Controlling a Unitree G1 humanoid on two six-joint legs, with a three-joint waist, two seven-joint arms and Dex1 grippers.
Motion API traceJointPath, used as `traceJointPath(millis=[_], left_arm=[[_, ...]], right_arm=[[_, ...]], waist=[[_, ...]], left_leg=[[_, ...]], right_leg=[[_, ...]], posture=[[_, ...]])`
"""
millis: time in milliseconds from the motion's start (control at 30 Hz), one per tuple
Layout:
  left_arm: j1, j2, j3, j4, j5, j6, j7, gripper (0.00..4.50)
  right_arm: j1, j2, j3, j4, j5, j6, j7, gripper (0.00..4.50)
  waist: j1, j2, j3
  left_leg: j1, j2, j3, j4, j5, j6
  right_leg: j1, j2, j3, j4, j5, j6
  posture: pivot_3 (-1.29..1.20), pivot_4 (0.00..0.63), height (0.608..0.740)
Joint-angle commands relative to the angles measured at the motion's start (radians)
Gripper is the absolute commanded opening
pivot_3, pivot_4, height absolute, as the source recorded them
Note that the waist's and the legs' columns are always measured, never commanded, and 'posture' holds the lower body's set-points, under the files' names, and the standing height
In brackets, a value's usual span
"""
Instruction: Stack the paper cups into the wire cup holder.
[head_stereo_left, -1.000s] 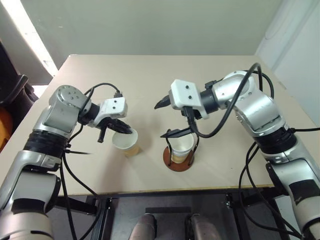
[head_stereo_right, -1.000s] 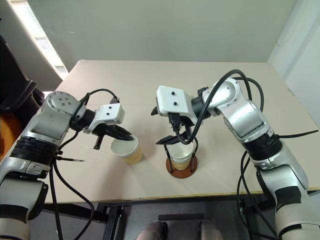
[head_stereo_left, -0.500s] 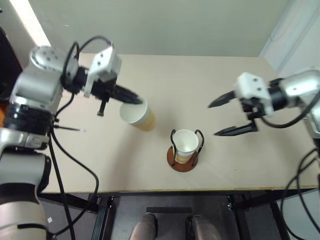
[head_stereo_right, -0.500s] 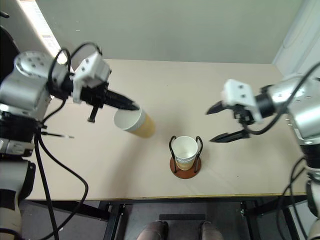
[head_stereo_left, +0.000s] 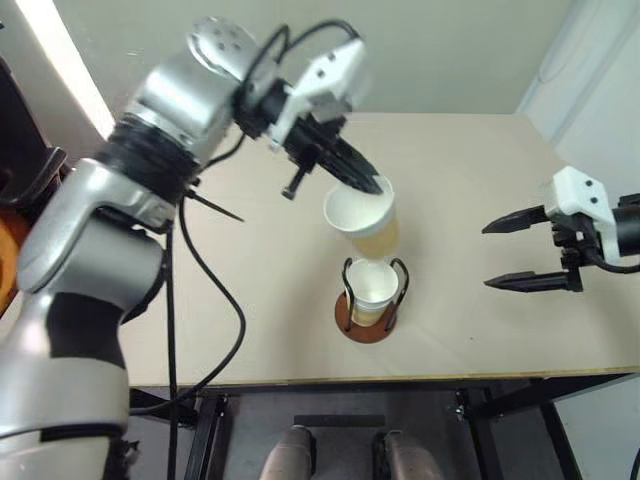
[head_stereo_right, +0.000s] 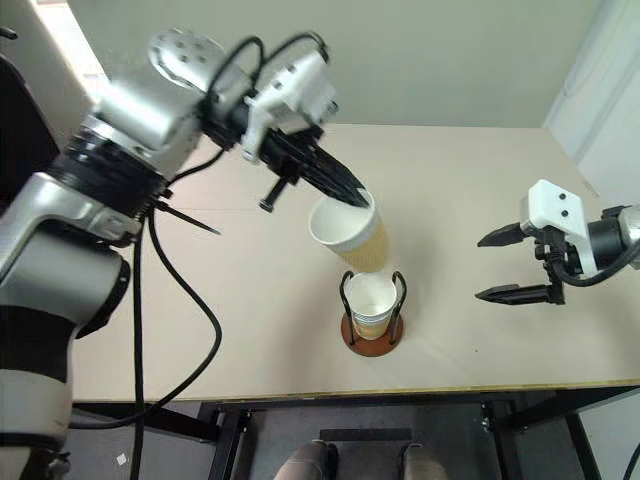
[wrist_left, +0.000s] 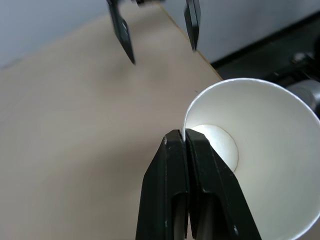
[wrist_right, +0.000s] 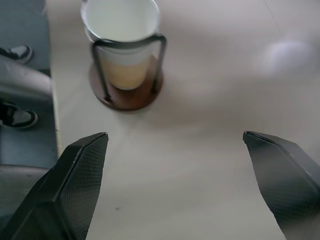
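Above the wire cup holder (head_stereo_left: 368, 312), left pincer (head_stereo_left: 372, 184) pinches a tilted paper cup (head_stereo_left: 362, 218).

The lower wall of the held paper cup (wrist_left: 260, 165) is cut off by the left wrist view's edge. How many cups are nested in the wire cup holder (head_stereo_left: 370, 310) cannot be determined; only one rim is seen. The right arm is cut off at the head views' edge behind the right gripper (head_stereo_right: 512, 264). The wire cup holder's base is partly hidden by the seated cup (wrist_right: 121, 30).
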Motion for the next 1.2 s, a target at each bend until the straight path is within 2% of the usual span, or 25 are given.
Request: traceJointPath(millis=[33, 167, 533, 1033, 1133, 1200], left_arm=[[-0.05, -0.017, -0.02, 0.017, -0.03, -0.049, -0.036, 0.03], [-0.053, -0.047, -0.069, 0.025, -0.033, -0.079, -0.036, 0.03], [-0.04, -0.047, -0.179, -0.038, -0.09, -0.11, -0.036, 0.03], [-0.028, -0.145, -0.162, 0.041, 0.012, -0.186, -0.036, 0.03], [-0.019, -0.152, -0.161, 0.05, 0.036, -0.192, -0.036, 0.63], [-0.015, -0.156, -0.162, 0.058, 0.049, -0.199, -0.036, 1.29]], right_arm=[[-0.016, -0.014, -0.107, -0.09, 0.108, 0.056, -0.02, 4.5], [-0.031, -0.006, -0.168, -0.181, 0.233, 0.137, -0.057, 4.5], [0.044, -0.035, -0.212, -0.251, 0.276, 0.154, -0.133, 4.5], [0.138, -0.059, -0.309, -0.319, 0.355, 0.186, -0.185, 4.5], [0.143, -0.062, -0.311, -0.323, 0.362, 0.187, -0.191, 4.5], [0.144, -0.063, -0.307, -0.323, 0.364, 0.183, -0.196, 4.5]], waist=[[0.0, 0.0, 0.0], [0.007, 0.001, 0.0], [0.016, 0.001, 0.0], [0.026, 0.001, 0.0], [0.026, 0.001, 0.0], [0.026, 0.001, 0.0]], left_leg=[[0.0, 0.0, 0.002, 0.001, 0.0, 0.0], [-0.001, -0.004, 0.002, 0.003, -0.001, 0.001], [-0.002, -0.016, 0.002, 0.007, -0.002, 0.003], [-0.004, -0.018, 0.003, 0.015, -0.004, 0.006], [-0.004, -0.018, 0.003, 0.016, -0.004, 0.007], [-0.003, -0.018, 0.003, 0.016, -0.004, 0.007]], right_leg=[[0.0, 0.0, 0.0, 0.0, 0.0, 0.001], [0.002, -0.001, 0.001, -0.001, -0.002, 0.006], [0.005, -0.013, 0.001, -0.001, -0.007, 0.016], [0.008, -0.016, 0.001, -0.001, -0.007, 0.023], [0.009, -0.016, 0.002, -0.002, -0.006, 0.023], [0.009, -0.016, 0.001, -0.001, -0.006, 0.023]], posture=[[0.0, 0.15, 0.74], [0.0, 0.15, 0.74], [0.0, 0.15, 0.74], [0.0, 0.15, 0.74], [0.0, 0.15, 0.74], [0.0, 0.15, 0.74]])
